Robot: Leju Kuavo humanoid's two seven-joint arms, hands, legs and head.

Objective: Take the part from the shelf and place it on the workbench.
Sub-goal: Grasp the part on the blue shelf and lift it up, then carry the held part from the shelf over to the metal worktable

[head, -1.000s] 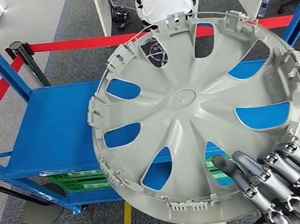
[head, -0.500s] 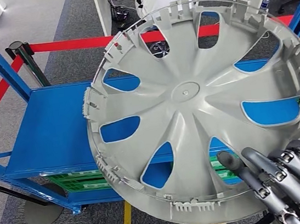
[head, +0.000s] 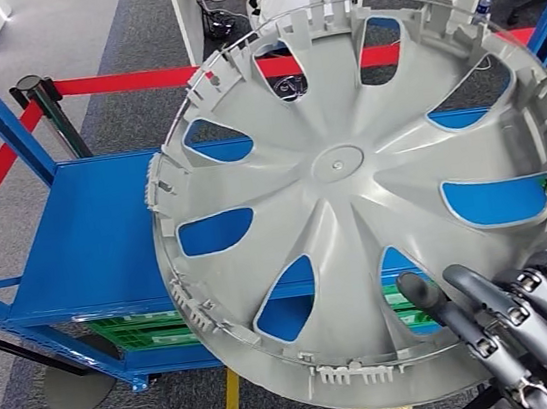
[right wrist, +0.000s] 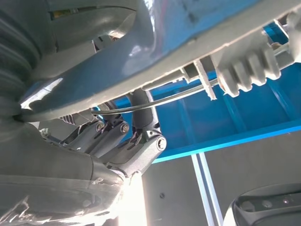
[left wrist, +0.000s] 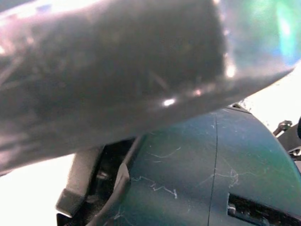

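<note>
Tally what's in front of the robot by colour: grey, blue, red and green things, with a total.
Grey: 1, the wheel cover gripped by the right hand
Blue: 1, the shelf
Red: 1, the barrier tape
Green: 1, the crate under the shelf
Total: 4

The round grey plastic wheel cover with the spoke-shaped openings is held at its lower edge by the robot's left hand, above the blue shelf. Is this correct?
Not quite: the head view shows the right hand, not the left, holding the round grey plastic wheel cover at its lower edge, above the blue shelf.
</note>
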